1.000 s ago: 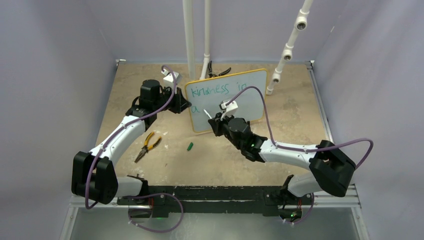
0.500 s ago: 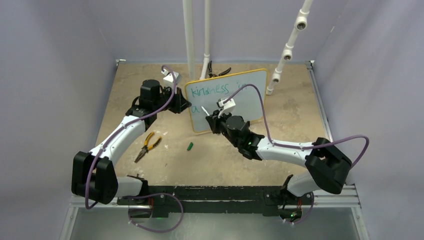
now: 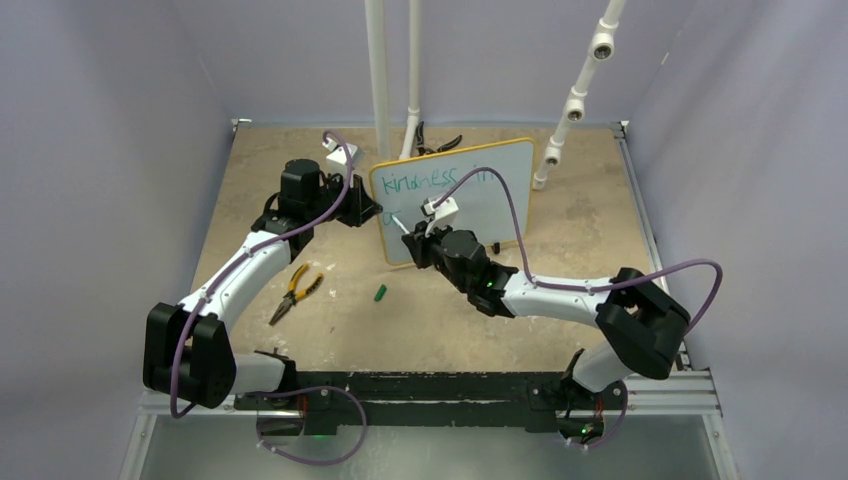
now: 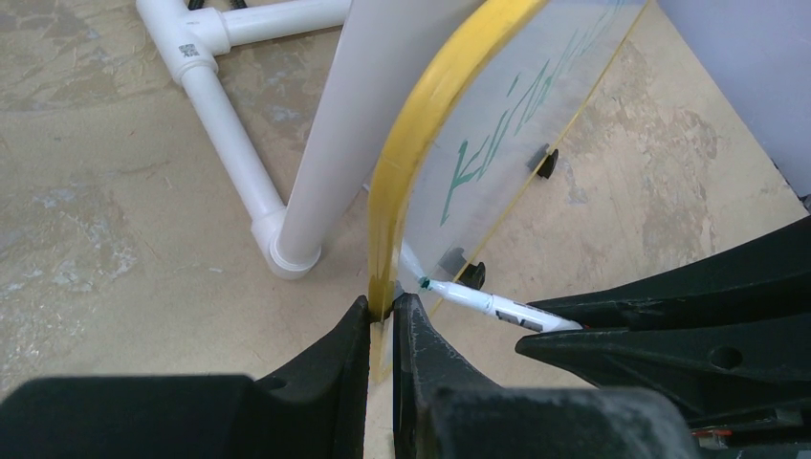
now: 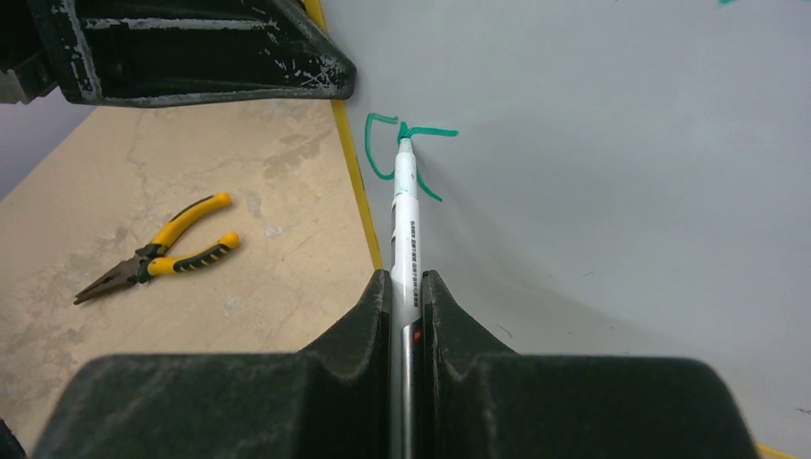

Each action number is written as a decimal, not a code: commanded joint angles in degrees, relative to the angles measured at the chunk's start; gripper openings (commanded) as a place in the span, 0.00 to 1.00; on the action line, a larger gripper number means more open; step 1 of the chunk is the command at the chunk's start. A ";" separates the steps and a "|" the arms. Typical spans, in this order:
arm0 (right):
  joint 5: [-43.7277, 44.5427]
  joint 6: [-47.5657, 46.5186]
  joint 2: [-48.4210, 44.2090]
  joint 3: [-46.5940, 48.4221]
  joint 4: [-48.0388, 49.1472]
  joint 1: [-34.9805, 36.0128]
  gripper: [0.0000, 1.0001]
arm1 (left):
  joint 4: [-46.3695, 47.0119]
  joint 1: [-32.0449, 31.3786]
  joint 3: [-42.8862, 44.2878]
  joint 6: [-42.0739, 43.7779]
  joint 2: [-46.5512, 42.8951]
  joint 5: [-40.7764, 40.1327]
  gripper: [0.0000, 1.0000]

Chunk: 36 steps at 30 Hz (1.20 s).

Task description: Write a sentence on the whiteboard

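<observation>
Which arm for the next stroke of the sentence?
Right. The right end effector is shut on the marker, its tip on the whiteboard at a green letter. The left end effector is clamped on the yellow frame.

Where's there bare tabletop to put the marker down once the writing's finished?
Bare tabletop lies between the green cap and the near rail, and right of the whiteboard. Crowded: the whiteboard's left edge, where the left gripper and right gripper meet.
</observation>
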 commanded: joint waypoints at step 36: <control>3.04 0.59 -7.94 -6.29 1.84 -0.53 0.00 | 1.33 0.28 0.58 -0.57 -0.65 -2.46 0.00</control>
